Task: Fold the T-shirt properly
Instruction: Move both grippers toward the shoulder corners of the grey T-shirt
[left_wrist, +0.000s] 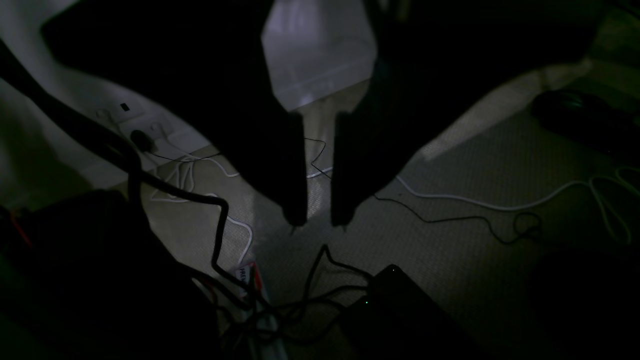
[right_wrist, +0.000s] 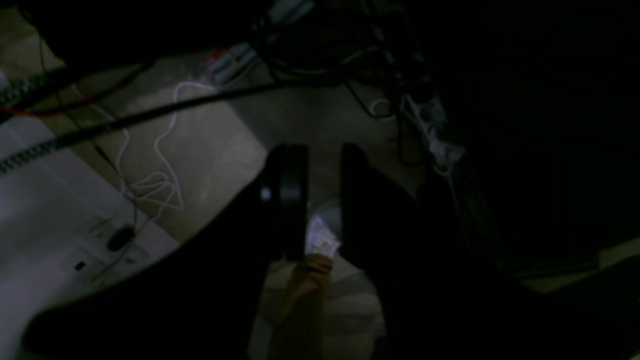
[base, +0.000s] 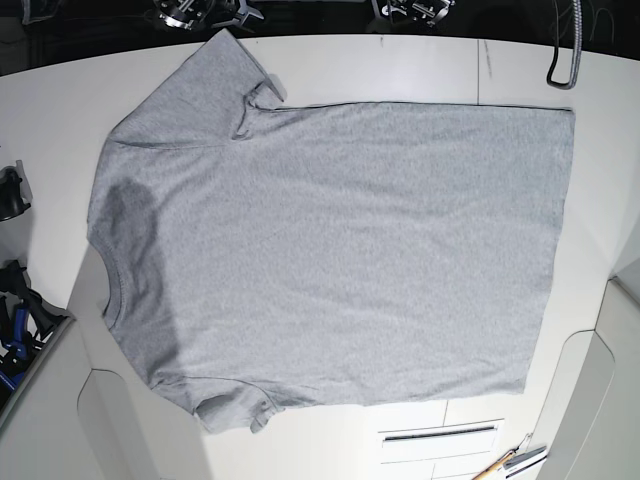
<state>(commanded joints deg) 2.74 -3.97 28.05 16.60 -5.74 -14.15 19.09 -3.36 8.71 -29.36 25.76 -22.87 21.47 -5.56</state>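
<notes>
Dark fingers fill both of my wrist views. On the left wrist camera the left gripper (left_wrist: 319, 222) hangs above a pale carpeted floor (left_wrist: 450, 250), its two fingers (left_wrist: 295, 170) set a narrow gap apart with nothing between them. Below it I see a white cable (left_wrist: 500, 205) and thin black cables (left_wrist: 450, 220) trailing across the carpet, a black box (left_wrist: 400, 310) with a small green light, and a thick black cable (left_wrist: 175, 190) looping in from the left.

On the right wrist camera the right gripper (right_wrist: 322, 150) also hangs over the floor, its fingers narrowly apart and empty. A coil of white cable (right_wrist: 155, 185) lies to its left and a power strip (right_wrist: 430, 130) tangled in black leads to its right. The picture is too dim for me to tell more.

From the base camera neither arm is over the work area. The T-shirt (base: 340, 250) lies flat on the white desk (base: 400, 60), plain side up, collar toward the left edge, hem toward the right, one sleeve near the far edge and one near the close edge. Desk shows bare all around it, widest along the right and near sides. A black bracket (base: 565, 60) hangs at the far right corner, and a pencil-like stick (base: 497, 465) lies by the near edge.
</notes>
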